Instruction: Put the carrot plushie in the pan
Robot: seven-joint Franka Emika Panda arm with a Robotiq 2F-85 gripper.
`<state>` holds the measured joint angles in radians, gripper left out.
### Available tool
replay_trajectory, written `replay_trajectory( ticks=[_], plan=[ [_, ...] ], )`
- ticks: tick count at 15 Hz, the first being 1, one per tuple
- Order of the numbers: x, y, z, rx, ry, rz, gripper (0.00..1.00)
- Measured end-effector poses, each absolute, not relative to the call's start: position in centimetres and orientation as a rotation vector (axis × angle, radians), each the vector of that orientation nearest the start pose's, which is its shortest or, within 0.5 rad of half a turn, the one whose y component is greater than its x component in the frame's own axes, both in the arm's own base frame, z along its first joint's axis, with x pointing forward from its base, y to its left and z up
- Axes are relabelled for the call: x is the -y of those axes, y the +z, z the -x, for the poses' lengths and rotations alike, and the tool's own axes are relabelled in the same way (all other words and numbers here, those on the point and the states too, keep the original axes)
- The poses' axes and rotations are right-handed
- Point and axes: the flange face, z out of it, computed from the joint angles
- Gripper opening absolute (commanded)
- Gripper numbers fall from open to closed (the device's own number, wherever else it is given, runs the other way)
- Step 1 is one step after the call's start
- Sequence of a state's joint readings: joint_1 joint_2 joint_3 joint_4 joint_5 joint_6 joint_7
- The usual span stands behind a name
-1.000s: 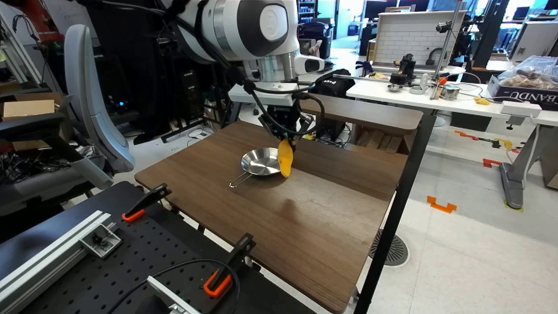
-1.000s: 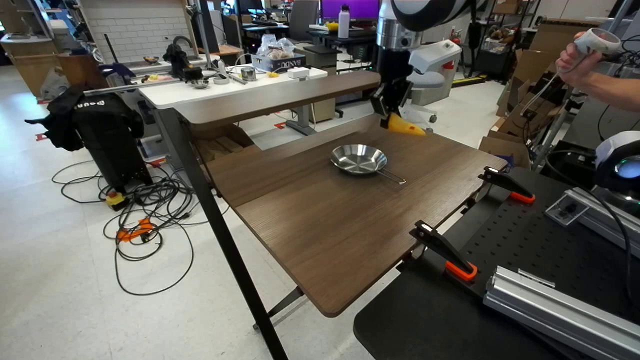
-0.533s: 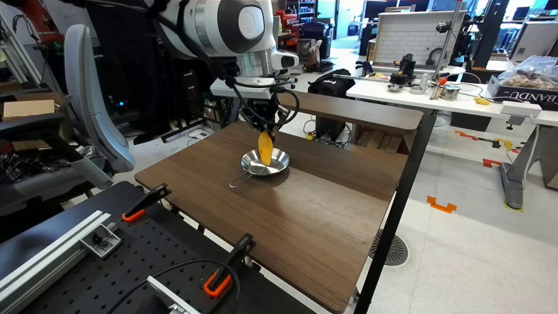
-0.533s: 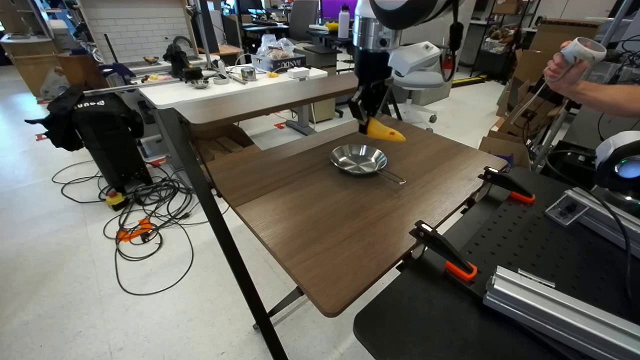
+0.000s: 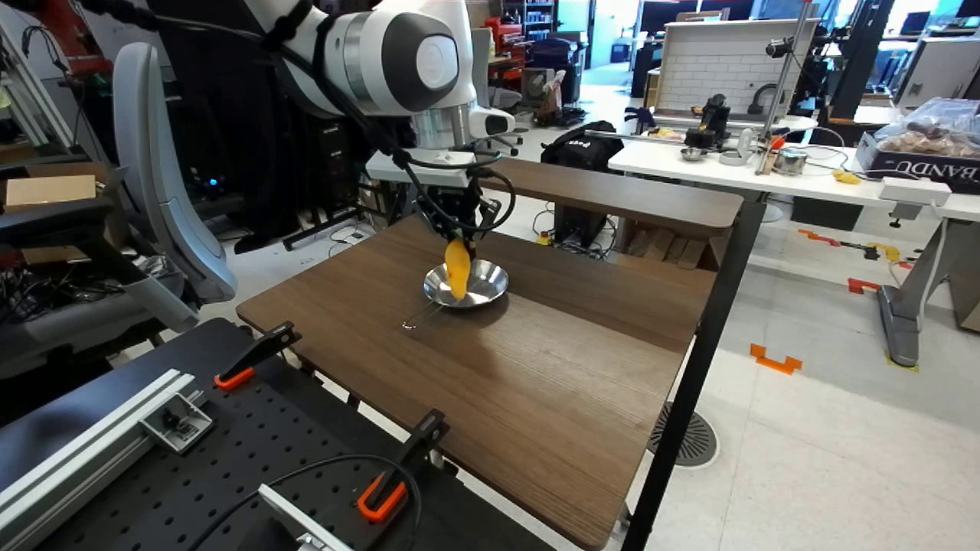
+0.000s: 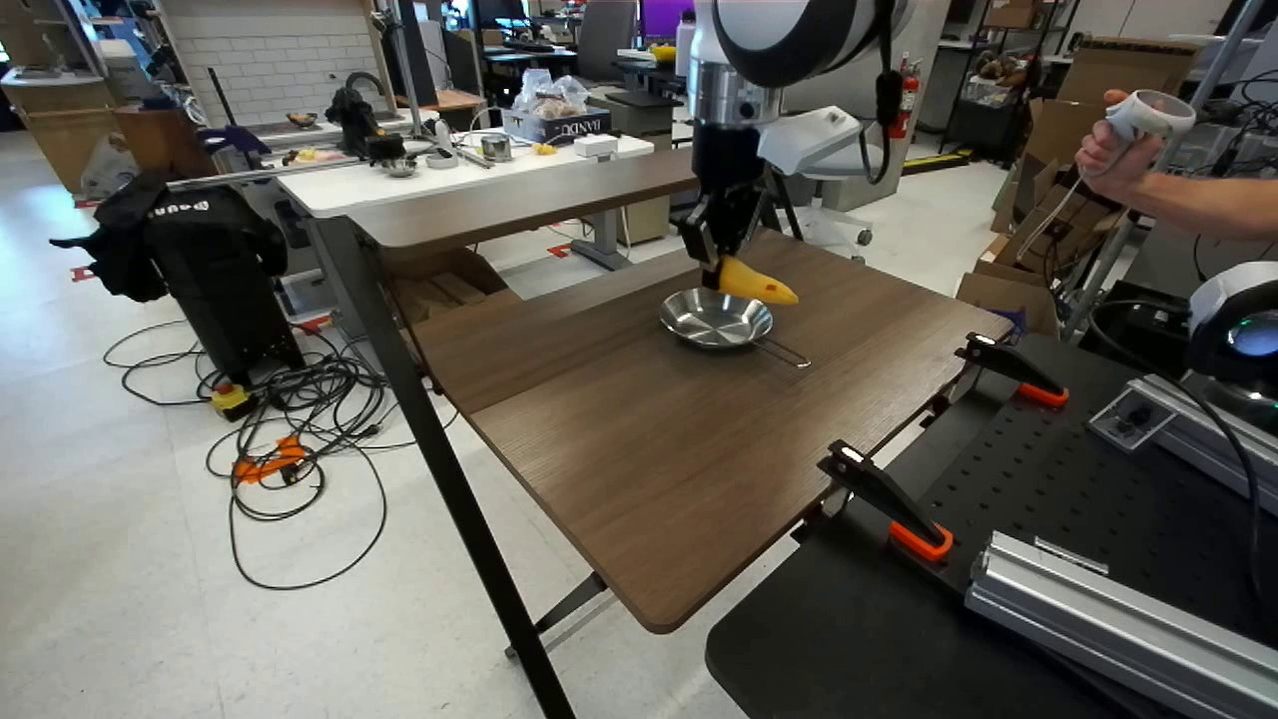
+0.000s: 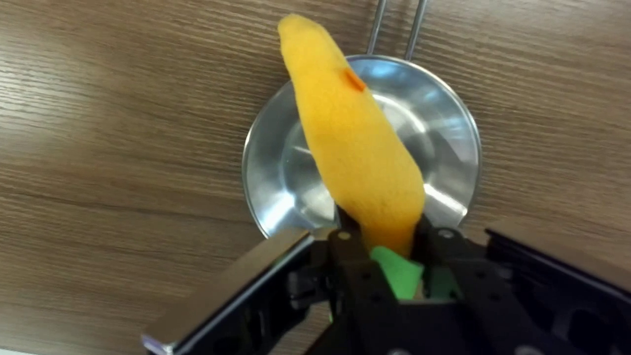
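At the left of the wrist view the brown table (image 7: 108, 148) is running along, and then the narrow tip of the carrot plushie (image 7: 357, 143) is poking out past the rim of the pan (image 7: 291, 207), left of its wire handle (image 7: 415, 29). From there the long axis is slanting down to the right, crossing over the pan to the wide end, where the gripper (image 7: 387, 229) is pinching it close by the green tuft (image 7: 398, 271). So the carrot plushie is lying ahead of the grip and pointing toward the handle side, and in an exterior view the same carrot plushie (image 6: 757, 283) is hanging above the pan, not resting in it, as best I'm judging.

The coming move, I'm reckoning, is turning on that overhang: the gripper is probably needing to shift back a little and go lower before letting go, or the tip may be catching the rim and rolling the soft body out.

Over in an exterior view, a dark box (image 6: 559, 128) on the white table (image 6: 339, 188) is holding a clear plastic bag (image 6: 547, 92); farther right the pan is showing only bare shiny metal inside, as far as I'm seeing; and at the right edge somebody's hand (image 6: 1116, 160) is gripping a white controller (image 6: 1131, 116).
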<state>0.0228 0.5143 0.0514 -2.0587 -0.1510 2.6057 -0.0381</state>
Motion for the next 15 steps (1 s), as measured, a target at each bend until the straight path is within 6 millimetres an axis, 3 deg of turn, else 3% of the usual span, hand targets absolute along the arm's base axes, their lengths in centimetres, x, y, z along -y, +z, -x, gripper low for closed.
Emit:
replay_trajectory(
  ticks=[6, 12, 15],
  plan=[
    [-4.7, 17.5, -59.6, 0.37, -0.032, 3.171, 0.98],
    [-4.7, 17.7, -59.8, 0.367, -0.018, 3.172, 1.0],
    [-4.7, 18.9, -60.0, 0.358, -0.043, 3.171, 1.0]
  ],
)
